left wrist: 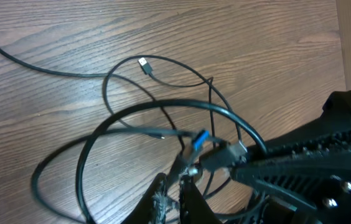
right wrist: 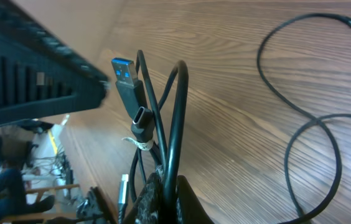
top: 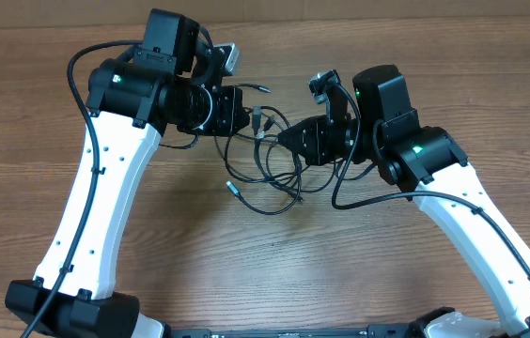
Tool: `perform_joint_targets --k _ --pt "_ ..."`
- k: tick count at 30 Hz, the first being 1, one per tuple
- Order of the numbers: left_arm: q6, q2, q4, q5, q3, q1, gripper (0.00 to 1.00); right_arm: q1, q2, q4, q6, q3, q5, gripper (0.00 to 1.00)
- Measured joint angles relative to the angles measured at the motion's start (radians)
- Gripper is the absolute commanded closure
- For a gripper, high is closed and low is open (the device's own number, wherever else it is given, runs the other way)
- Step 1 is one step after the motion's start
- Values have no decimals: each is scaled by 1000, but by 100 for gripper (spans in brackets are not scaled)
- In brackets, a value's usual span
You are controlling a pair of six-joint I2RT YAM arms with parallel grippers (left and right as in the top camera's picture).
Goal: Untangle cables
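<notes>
Right jaws clamped on the bunched cables with the blue plug just beyond them, left jaws narrow on a strand close by, loops on the worktop between: part slowly, easing off if loops cinch.

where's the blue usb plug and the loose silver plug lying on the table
blue usb plug [right wrist: 127,79]: right wrist view, middle of its body
loose silver plug [left wrist: 144,63]: left wrist view, its metal tip
</notes>
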Motion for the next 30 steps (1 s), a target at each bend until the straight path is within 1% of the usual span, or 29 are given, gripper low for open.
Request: perform_joint_targets --k 6,11,18,30 --pt "9 0 14 25 0 0 84 0 0 50 10 0 -35 96" --pt "34 0 30 64 0 0 83 0 0 108 29 0 -70 96" --pt "54 0 31 75 0 -2 83 0 0 159 55 0 -92 96" --pt "76 0 31 86 0 -21 83 0 0 230 172 0 18 96"
